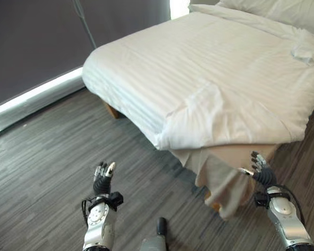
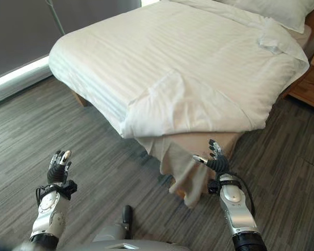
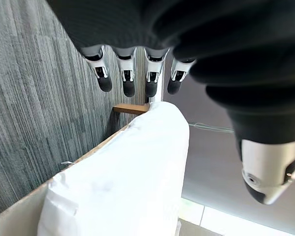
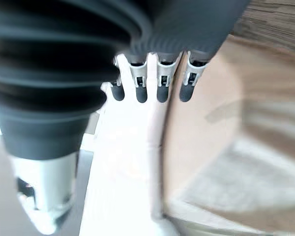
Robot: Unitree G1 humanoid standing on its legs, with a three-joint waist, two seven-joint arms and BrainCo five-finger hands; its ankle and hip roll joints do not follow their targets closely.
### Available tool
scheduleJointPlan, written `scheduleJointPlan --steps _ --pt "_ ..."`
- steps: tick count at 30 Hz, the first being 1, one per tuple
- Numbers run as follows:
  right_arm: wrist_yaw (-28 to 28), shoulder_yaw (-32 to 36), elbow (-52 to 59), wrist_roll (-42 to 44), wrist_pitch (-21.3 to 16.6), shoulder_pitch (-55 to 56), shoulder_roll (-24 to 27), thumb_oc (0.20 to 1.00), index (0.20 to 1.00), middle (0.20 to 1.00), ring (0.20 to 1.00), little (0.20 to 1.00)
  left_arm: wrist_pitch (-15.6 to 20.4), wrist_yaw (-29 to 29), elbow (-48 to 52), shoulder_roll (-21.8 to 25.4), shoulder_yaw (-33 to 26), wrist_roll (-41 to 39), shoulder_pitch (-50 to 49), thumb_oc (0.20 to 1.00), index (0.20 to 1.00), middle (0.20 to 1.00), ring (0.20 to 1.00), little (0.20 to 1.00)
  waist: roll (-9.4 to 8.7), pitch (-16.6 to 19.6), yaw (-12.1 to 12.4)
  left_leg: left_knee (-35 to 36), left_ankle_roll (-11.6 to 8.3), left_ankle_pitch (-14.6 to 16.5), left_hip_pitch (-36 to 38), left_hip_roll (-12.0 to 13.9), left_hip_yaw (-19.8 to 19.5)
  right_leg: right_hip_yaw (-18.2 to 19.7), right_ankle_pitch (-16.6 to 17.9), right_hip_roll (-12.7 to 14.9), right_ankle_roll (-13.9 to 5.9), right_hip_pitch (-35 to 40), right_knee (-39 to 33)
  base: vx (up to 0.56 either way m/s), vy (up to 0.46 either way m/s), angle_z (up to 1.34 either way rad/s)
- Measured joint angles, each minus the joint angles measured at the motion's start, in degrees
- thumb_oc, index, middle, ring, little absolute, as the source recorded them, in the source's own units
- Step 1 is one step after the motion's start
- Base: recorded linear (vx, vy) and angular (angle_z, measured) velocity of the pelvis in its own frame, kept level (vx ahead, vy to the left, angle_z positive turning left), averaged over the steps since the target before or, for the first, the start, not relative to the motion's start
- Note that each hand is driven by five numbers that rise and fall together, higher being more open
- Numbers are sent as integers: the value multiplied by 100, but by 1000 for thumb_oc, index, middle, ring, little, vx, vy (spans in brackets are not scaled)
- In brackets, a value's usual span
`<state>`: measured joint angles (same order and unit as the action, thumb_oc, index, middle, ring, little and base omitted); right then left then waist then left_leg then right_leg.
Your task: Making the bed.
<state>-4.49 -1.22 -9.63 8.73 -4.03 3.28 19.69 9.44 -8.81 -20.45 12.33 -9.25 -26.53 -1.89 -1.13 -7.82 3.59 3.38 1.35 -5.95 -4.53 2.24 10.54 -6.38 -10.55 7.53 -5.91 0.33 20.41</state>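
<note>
The far end of the bed [image 1: 214, 78] is cut off by the upper edge of the head views, so that the pillow [image 2: 275, 10] is seen only in part, and the wooden nightstand [image 2: 311, 83] at the bed's far right side is cropped by the right edge. The mattress corner at the foot is partly hidden under the hanging beige sheet [image 1: 225, 183], and the bed frame is covered by the bedding except for wooden parts at the left side and the foot corner. In the right wrist view the bedding past the right hand [image 4: 152, 88] is blurred, and its folds cannot be told apart.
</note>
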Motion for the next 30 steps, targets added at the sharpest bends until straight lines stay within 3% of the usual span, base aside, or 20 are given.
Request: scheduleJointPlan --steps 1,3,5,6,8,10,14,16,17,22,23,26,30 --pt "1 1 118 -17 -10 17 9 1000 1000 1000 1000 1000 2 -2 0 96 -2 37 145 1000 1000 1000 1000 1000 -44 7 -73 15 174 139 112 -180 -27 116 -65 235 21 -324 574 172 207 -12" --pt "1 20 132 -202 -8 -44 12 1000 1000 1000 1000 1000 2 -14 0 293 2 46 240 1000 1000 1000 1000 1000 -71 -3 -187 91 304 225 290 -363 -46 405 -76 404 8 -639 1058 206 125 10" --pt "-5 50 123 -221 -7 5 20 1000 1000 1000 1000 1000 9 -16 23 419 -5 57 273 1000 1000 1000 1000 1000 -59 0 -200 111 297 245 396 -418 -62 441 -54 473 -40 -711 904 206 49 14" --pt "-3 67 60 -259 -7 41 105 1000 1000 1000 1000 1000 39 -16 71 555 -26 80 331 1000 1000 1000 1000 1000 -84 -11 -198 178 284 396 518 -457 -173 392 -24 451 -55 -862 466 106 -18 21" --pt "-34 186 -27 -368 30 86 149 1000 1000 1000 1000 1000 42 -34 69 674 -33 79 320 1000 1000 1000 1000 1000 -116 -13 -213 176 279 366 563 -509 -191 338 160 438 -166 -917 -211 172 -32 33" --pt "-34 273 -67 -430 32 96 195 1000 1000 1000 1000 1000 43 -54 61 657 -16 80 244 1000 1000 1000 1000 1000 -190 -16 -223 179 200 495 712 -579 -459 375 789 401 -251 -792 -1275 161 -49 42" --pt "-55 325 -90 -447 47 13 216 1000 1000 1000 1000 1000 40 -50 133 642 -60 82 -131 1000 1000 1000 1000 1000 -470 93 -153 184 157 603 884 -659 -615 303 1518 492 -201 -378 -1960 102 -66 33" --pt "-77 319 -106 -538 56 -90 241 1000 1000 1000 1000 1000 40 -49 158 628 -77 81 -351 1000 1000 1000 1000 1000 -588 171 -15 187 129 619 916 -643 -646 214 1590 482 -296 -89 -2359 79 -69 7" --pt "-84 323 -129 -725 88 -285 478 1000 1000 1000 1000 1000 24 -19 149 585 -62 85 -503 1000 1000 1000 1000 1000 -574 162 23 188 35 671 932 -593 -654 122 1612 426 -375 47 -2641 73 -59 6" --pt "-131 451 -244 -1891 269 -810 1961 1000 1000 1000 1000 1000 -57 63 252 501 -96 261 -618 1000 1000 1000 1000 1000 -315 111 175 192 -104 636 868 -354 -841 -100 1556 204 -341 117 -2624 39 -43 18" --pt "-169 420 -492 -2317 316 -1362 2567 1000 1000 1000 1000 1000 -57 132 355 534 -40 263 -640 1000 1000 1000 1000 1000 -267 135 166 219 -148 632 844 -297 -880 -134 1532 143 -316 112 -2621 -12 -29 9" --pt "-418 -200 -1590 -2458 342 -2829 3011 1000 1000 1000 1000 1000 -10 243 431 646 333 253 -525 1000 1000 1000 1000 1000 -294 160 169 216 -237 597 760 -207 -976 -260 1520 55 -276 78 -2623 -63 -39 12" --pt "-390 -2036 -3453 -2568 435 -4914 3167 1000 1000 1000 1000 1000 -6 330 440 643 912 191 -424 1000 1000 1000 1000 1000 -410 178 350 163 -287 489 473 -147 -1000 -265 1568 -4 -181 -212 -2634 -68 -13 6"
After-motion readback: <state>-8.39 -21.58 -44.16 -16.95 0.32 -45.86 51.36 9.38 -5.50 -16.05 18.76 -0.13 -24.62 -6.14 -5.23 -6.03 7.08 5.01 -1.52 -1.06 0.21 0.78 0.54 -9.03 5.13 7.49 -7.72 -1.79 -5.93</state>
